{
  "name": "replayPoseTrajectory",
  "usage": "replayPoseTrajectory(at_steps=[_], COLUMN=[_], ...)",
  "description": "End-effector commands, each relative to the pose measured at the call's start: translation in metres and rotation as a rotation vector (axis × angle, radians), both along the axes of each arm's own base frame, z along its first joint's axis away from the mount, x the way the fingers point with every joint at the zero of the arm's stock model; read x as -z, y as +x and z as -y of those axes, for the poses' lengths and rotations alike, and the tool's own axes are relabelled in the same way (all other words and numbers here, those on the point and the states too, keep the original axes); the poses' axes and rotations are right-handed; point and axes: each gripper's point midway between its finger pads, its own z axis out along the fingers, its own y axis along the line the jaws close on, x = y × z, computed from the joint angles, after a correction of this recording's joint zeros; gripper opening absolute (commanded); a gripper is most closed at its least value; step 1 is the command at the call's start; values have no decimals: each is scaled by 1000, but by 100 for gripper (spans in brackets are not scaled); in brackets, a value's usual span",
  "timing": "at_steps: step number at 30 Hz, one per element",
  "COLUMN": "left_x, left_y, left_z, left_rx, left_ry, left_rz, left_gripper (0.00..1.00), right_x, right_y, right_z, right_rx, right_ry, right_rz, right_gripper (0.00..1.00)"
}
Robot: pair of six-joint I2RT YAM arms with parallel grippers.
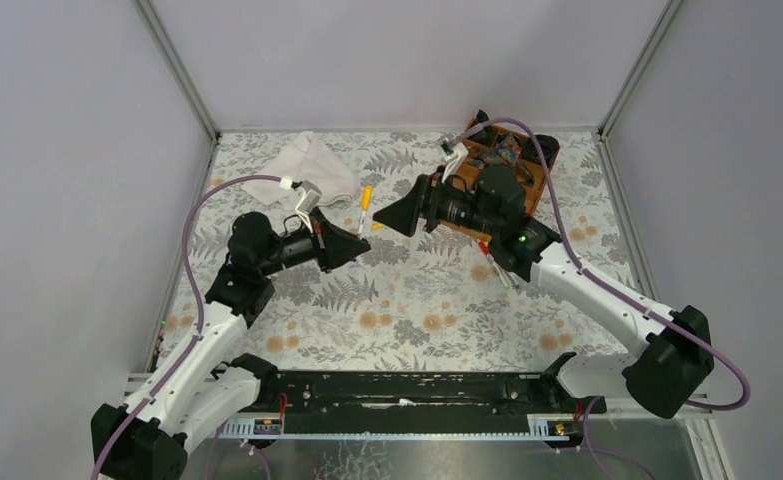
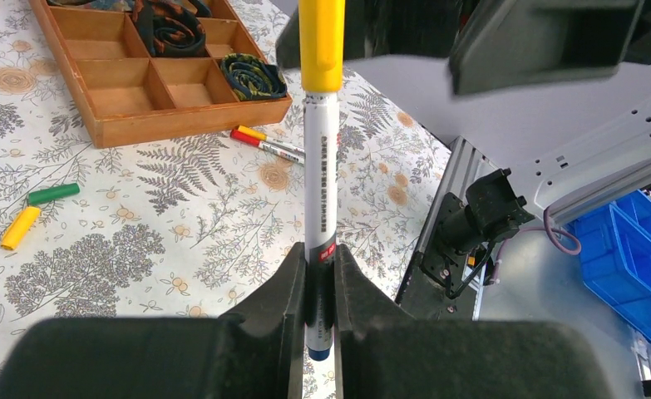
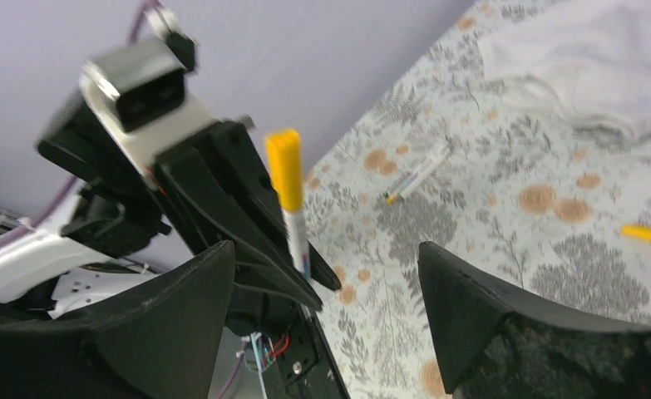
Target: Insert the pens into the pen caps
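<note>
My left gripper (image 2: 320,253) is shut on the lower end of a white-barrelled pen (image 2: 320,183) and holds it upright above the table. A yellow cap (image 2: 321,41) sits on the pen's top end. In the top view this pen (image 1: 366,208) stands between my left gripper (image 1: 362,243) and my right gripper (image 1: 382,218). My right gripper (image 3: 326,258) is open and empty, its jaws wide apart, facing the capped pen (image 3: 287,179) without touching it. A loose green cap (image 2: 53,194) and a loose yellow cap (image 2: 19,227) lie on the table.
A wooden compartment tray (image 2: 122,125) with black coiled bands (image 2: 170,25) stands at the back right. Two capped pens (image 2: 268,143) lie in front of it. Another pen (image 3: 417,174) lies on the patterned table. A white cloth (image 1: 312,165) lies at the back left.
</note>
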Motion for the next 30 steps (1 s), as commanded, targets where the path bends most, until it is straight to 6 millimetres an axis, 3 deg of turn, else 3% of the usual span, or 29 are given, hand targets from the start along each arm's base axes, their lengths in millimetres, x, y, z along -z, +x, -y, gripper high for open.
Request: replayPoseTrajectory(at_steps=[1, 7, 15, 25, 30], left_x=[-19, -20, -21, -21, -22], left_y=[-1, -4, -7, -7, -7], left_z=[1, 2, 2, 3, 4], left_rx=[5, 21, 36, 41, 43], left_ry=[-32, -34, -38, -40, -49], left_rz=[78, 79, 82, 83, 83], left_gripper=[0, 0, 0, 0, 0], right_x=[-61, -77, -88, -76, -50], right_y=[-1, 8, 7, 2, -4], right_z=[-2, -11, -23, -29, -27], right_rx=[-67, -111, -201, -267, -281], right_ry=[115, 170, 237, 248, 209], right_rz=[122, 134, 147, 125, 97], right_gripper=[84, 77, 60, 24, 11])
